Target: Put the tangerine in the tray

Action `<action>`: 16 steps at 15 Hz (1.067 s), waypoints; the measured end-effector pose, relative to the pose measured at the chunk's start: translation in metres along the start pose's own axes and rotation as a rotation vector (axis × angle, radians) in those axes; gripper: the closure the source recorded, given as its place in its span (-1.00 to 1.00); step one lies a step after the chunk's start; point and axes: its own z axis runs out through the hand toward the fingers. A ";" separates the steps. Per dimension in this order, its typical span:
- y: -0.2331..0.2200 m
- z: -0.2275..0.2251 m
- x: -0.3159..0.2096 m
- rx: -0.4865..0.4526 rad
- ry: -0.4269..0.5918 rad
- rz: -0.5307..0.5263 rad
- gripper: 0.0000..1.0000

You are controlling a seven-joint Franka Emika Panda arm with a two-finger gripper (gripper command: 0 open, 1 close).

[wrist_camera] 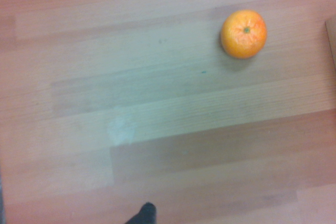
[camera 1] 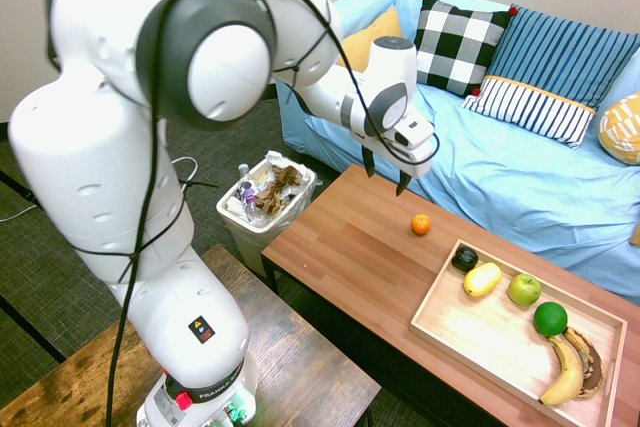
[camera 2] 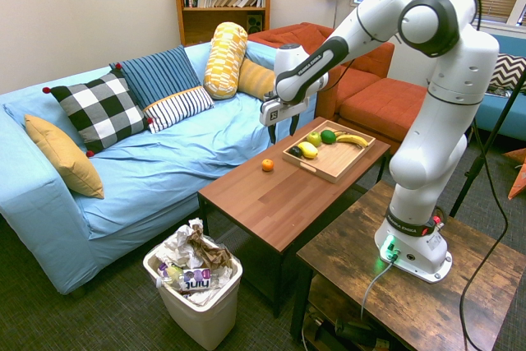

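Note:
The tangerine (camera 1: 421, 224) (camera 2: 267, 165) (wrist_camera: 243, 33), small, round and bright orange, lies alone on the wooden coffee table (camera 1: 350, 257), a short way from the tray. The tray (camera 1: 470, 332) (camera 2: 337, 162) is shallow light wood with a raised rim and holds other fruit. My gripper (camera 1: 384, 174) (camera 2: 282, 127) hangs open in the air above the table, up and to the left of the tangerine in the first exterior view, with nothing between its fingers.
In the tray lie a lemon (camera 1: 482, 278), a green apple (camera 1: 524, 289), a lime (camera 1: 550, 318), a banana (camera 1: 566, 372) and a small dark item (camera 1: 464, 258). A full waste bin (camera 1: 265, 197) stands by the table's end. A blue sofa with cushions (camera 1: 520, 157) runs behind.

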 end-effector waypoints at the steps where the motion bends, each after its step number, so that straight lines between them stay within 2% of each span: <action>1: -0.009 0.020 0.010 -0.003 0.006 0.021 -1.00; 8: -0.054 0.129 0.070 -0.052 0.045 0.132 -1.00; 16: -0.073 0.203 0.096 -0.103 0.036 0.178 -1.00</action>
